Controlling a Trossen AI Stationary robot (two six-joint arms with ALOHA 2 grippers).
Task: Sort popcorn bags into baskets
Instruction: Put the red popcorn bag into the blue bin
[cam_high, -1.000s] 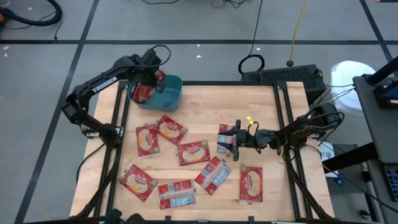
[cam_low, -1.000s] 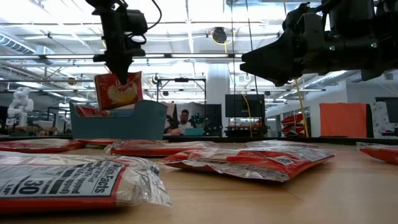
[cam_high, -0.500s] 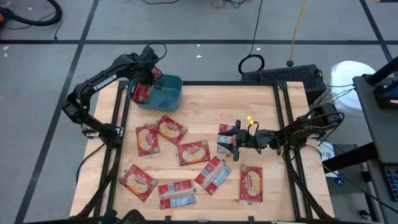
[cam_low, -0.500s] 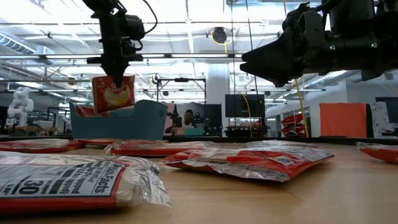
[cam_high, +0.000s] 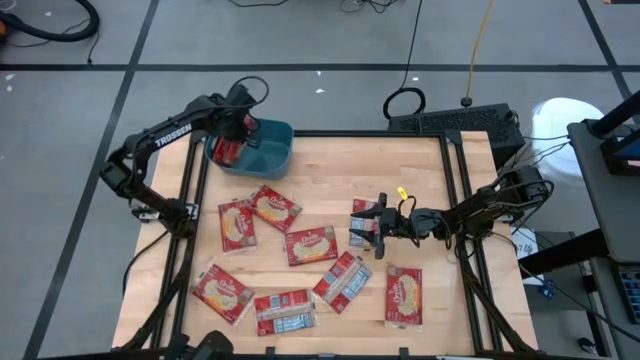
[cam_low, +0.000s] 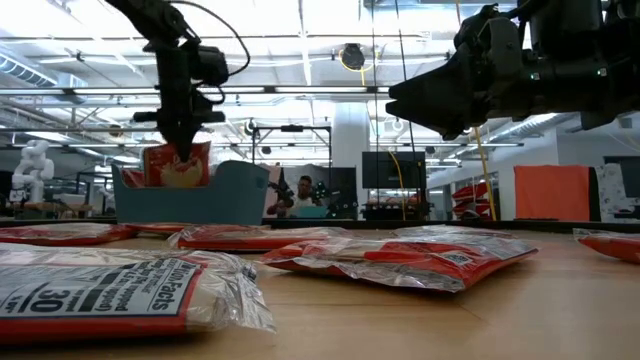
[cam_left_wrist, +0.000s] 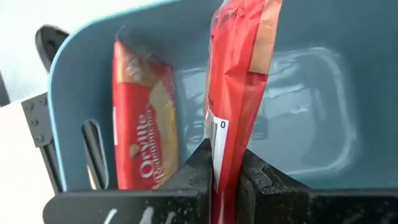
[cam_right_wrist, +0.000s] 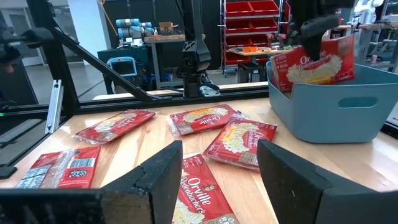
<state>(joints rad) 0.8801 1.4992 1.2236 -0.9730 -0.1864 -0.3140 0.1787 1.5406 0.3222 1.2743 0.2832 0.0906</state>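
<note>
A teal basket (cam_high: 268, 152) stands at the table's far left corner. My left gripper (cam_low: 184, 148) is above it, shut on a red popcorn bag (cam_low: 178, 167) whose lower part is down inside the basket (cam_low: 215, 195). Another popcorn bag (cam_left_wrist: 143, 118) leans against the basket's inner wall. My right gripper (cam_high: 372, 228) stands open and level at mid-right, well above a bag (cam_high: 362, 216) lying on the table. In the right wrist view its fingers (cam_right_wrist: 155, 180) stand apart over a bag (cam_right_wrist: 198, 186) without touching it. My left gripper pinches the bag's top edge (cam_left_wrist: 219, 140) between its two fingers (cam_left_wrist: 256, 177). They come from above, pointing steeply down. The bag hangs upright below them, edge-on to the wrist view, its lower part inside the basket; whether it touches the floor I cannot tell.
Several popcorn bags lie flat on the wooden table, among them ones at the left (cam_high: 237, 222), the middle (cam_high: 311, 244) and the near right (cam_high: 404, 296). Black rails frame the table (cam_high: 455, 200). A keyboard (cam_high: 455, 122) lies beyond the right edge.
My left gripper has sunk toward the basket and shifted a little toward the table's left edge, rolling slightly. The bag it holds hung above the rim before; its lower part now stands inside the basket. The right arm has kept still.
</note>
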